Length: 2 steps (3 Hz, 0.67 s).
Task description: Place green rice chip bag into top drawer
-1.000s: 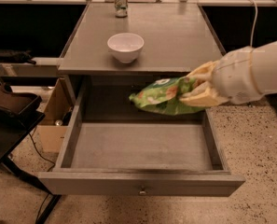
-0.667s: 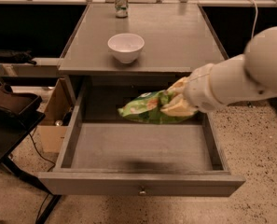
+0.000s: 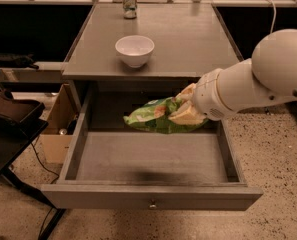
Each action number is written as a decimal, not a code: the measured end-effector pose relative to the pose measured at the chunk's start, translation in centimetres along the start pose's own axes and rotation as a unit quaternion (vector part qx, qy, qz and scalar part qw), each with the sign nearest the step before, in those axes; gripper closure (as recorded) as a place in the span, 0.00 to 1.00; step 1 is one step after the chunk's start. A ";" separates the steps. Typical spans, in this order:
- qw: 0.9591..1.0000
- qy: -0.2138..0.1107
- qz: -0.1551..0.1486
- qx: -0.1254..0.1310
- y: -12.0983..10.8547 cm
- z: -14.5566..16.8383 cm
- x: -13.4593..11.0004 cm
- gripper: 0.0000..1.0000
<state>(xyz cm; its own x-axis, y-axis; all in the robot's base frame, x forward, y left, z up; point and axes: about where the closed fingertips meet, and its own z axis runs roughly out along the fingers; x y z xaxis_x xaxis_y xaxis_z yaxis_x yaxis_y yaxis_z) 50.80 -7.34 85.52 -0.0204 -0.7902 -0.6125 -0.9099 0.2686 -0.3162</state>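
The green rice chip bag (image 3: 153,116) is held in the air over the back half of the open top drawer (image 3: 153,159), lying roughly flat with its free end pointing left. My gripper (image 3: 185,111) comes in from the right on a thick white arm and is starting to open at the bag's right end; its tan fingers (image 3: 186,116) wrap the foil. The bag hangs above the drawer floor, its shadow below it. The drawer is pulled fully out, its front panel and small round knob (image 3: 152,203) nearest the camera.
A white bowl (image 3: 134,50) sits on the grey tabletop (image 3: 188,39) above the drawer. A can (image 3: 129,2) stands at the table's back edge. A cardboard box (image 3: 58,129) is on the floor at left, beside a black stand (image 3: 13,119).
The arm has moved left and lower, carrying the bag from the drawer's right side toward its middle and closer to the drawer floor.
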 end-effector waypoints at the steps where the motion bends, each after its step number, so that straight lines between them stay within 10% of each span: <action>1: 1.000 0.000 0.000 0.000 0.0 0.0 0.0 0.64; 2: 1.000 0.000 0.000 0.000 0.0 0.0 0.0 0.42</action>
<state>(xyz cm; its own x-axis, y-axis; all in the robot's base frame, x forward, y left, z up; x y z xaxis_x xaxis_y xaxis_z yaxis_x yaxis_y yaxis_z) 50.80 -7.33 85.52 -0.0204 -0.7902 -0.6125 -0.9099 0.2685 -0.3162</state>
